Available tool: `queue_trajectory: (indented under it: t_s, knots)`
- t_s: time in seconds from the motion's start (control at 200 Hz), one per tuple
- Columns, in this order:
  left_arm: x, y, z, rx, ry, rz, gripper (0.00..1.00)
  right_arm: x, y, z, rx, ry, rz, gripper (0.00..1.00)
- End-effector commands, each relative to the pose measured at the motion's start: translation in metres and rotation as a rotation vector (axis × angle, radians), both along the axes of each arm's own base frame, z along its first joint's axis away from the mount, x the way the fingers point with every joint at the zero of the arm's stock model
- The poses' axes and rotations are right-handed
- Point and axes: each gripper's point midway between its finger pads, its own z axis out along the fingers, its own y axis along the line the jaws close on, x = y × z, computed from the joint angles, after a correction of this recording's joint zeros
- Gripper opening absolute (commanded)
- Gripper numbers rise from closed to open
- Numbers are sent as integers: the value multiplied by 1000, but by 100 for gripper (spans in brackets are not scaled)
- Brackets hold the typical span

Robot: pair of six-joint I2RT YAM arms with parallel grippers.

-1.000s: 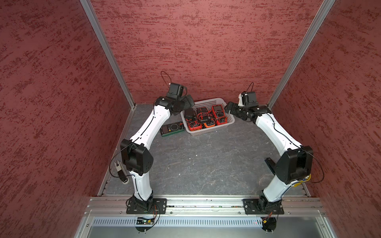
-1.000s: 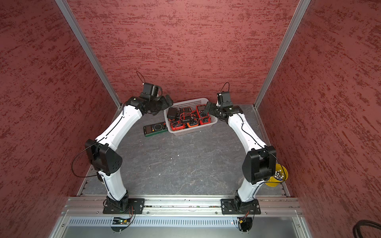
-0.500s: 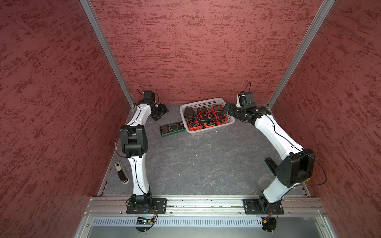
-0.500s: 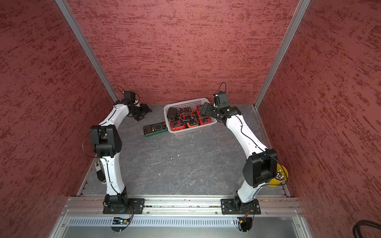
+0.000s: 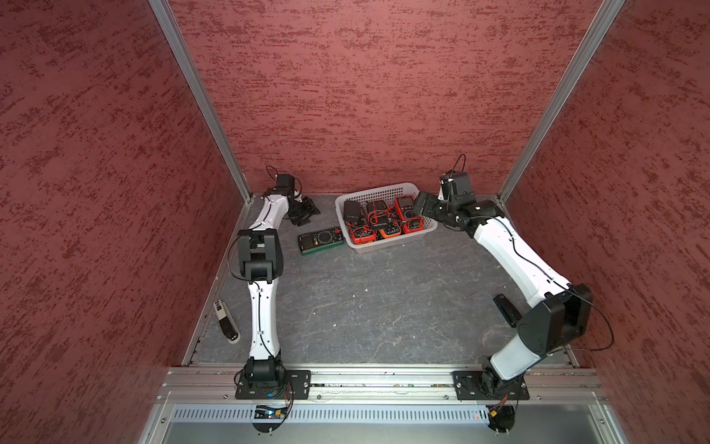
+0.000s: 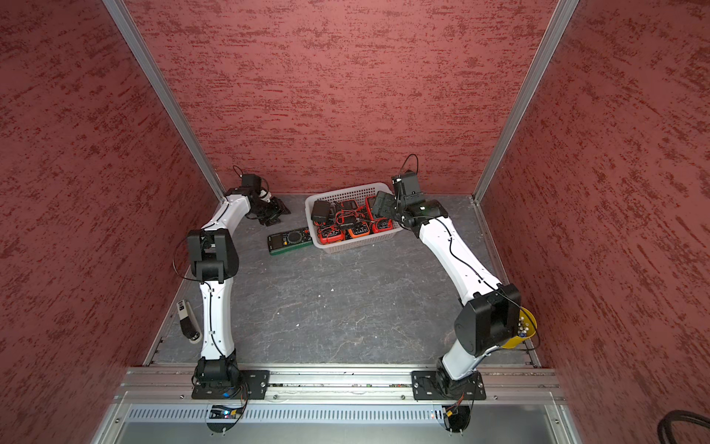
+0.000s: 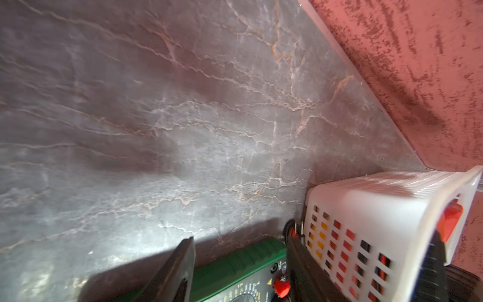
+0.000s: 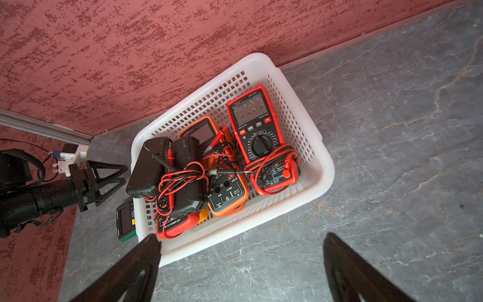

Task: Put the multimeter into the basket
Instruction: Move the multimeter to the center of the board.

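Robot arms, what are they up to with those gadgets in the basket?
Two robot arms are tidying multimeters into the white basket. Several multimeters already lie inside, tangled in leads. One green multimeter lies on the table beside the basket, not yet in. The left gripper hovers by it, jaws apart, holding nothing. The right gripper hangs wide open at the basket's other side.

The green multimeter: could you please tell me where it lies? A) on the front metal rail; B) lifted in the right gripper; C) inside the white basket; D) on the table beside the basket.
D: the green multimeter lies flat on the table, outside the basket wall.
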Motion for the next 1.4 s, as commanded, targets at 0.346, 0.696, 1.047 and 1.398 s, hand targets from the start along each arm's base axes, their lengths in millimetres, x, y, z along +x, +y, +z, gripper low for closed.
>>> queue_trajectory:
  t_s: [0.346, 0.696, 1.047, 1.398]
  knots:
    - [-33, -20, -50, 30, 120, -84, 55, -2, 6, 2, 0, -6, 19, 99]
    - [-84, -30, -64, 38, 187, -58, 44, -15, 2, -7, 15, 5, 9, 99]
    - [-155, -55, -76, 90, 245, -62, 34, -39, 7, -49, 40, 103, 18, 99]
    - [-222, -80, -68, 93, 294, -8, 28, -107, 47, -111, 31, 250, 85, 99]
